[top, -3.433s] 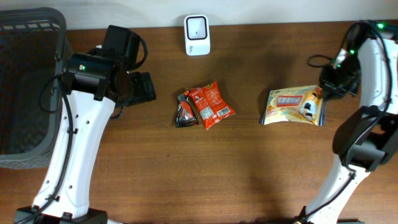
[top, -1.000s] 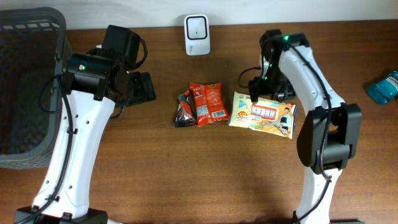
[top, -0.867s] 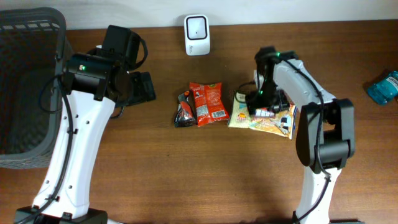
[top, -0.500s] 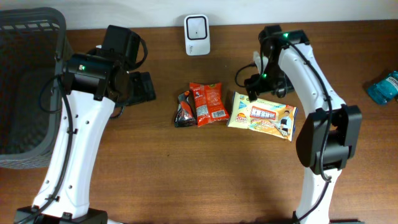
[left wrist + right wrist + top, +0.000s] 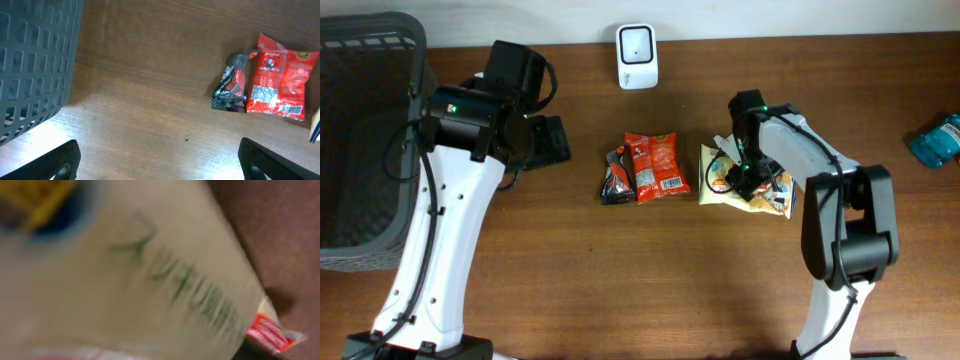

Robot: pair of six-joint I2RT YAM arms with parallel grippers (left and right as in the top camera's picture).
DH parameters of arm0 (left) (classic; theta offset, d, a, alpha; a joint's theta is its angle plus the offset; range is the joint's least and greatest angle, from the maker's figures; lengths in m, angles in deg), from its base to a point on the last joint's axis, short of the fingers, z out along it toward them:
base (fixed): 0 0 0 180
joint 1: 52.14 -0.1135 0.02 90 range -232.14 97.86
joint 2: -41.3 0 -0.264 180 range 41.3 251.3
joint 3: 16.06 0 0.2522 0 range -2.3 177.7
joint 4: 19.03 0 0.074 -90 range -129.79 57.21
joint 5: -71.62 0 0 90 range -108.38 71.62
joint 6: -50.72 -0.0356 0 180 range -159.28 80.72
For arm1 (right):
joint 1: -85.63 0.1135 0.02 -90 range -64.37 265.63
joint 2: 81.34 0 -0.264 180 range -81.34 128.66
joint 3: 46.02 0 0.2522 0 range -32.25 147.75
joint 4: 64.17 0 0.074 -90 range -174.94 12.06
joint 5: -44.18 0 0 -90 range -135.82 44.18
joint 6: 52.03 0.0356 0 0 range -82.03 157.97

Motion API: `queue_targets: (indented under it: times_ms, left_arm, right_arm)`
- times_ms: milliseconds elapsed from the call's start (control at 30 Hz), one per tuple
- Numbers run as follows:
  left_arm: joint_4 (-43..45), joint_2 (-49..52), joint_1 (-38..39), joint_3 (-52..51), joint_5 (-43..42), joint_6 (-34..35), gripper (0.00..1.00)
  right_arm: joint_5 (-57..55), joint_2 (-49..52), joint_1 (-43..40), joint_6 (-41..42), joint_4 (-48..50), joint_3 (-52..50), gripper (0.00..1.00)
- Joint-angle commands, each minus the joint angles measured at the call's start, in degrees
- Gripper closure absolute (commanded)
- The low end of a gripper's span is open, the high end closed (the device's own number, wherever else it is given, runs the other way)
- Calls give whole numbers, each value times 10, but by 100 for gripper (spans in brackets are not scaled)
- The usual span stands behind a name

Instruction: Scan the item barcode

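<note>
A: Right, where's the bag point(image 5: 767, 197)?

B: Lying on the worktop point(image 5: 620, 280), right of centre, just beside the red pack point(image 5: 656, 165). The scanner point(image 5: 637, 42) stands well apart at the back edge. The right pincer point(image 5: 740, 172) is down on the bag's middle, with film rucked up around it.

A: Has it got hold?

B: Can't tell. From above, the wrist hides the jaws. The wrist camera gives mostly blurred cream wrapper, with no fingers showing. The left pincer point(image 5: 159, 150) is released and wide, hanging over bare wood by the basket point(image 5: 360, 150) with nothing in it.

A: So the step in hand is the pick-up. How to do it well?

B: My judgement is to pinch a firm fold near the edge, not the puffy middle. Slack film slips, and a crushed panel creases the print. Barcode side unknown, as no code is visible from either camera, so the grip should leave both faces free to turn.

A: And the neighbours?

B: The red pack sits close on the left. Lift straight up before swinging toward the scanner, or the bag's corner may drag it along.

A: Presentation?

B: Hold the bag taut and flat toward the scanner window, clear of the fingers. A sagging wrapper likely won't read.
</note>
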Motion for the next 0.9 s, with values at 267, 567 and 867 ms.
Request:
queue_targets:
  times_ms: [267,567,867]
  left_arm:
    - [1,-2,0,2,6,-9,1]
    - [1,-2,0,2,6,-9,1]
    - [1,-2,0,2,6,-9,1]
  right_arm:
    - [271,41,1,137,-156,132,96]
    - [646,41,1,-228,-431,286,96]
    - [658,41,19,-247,-436,283,96]
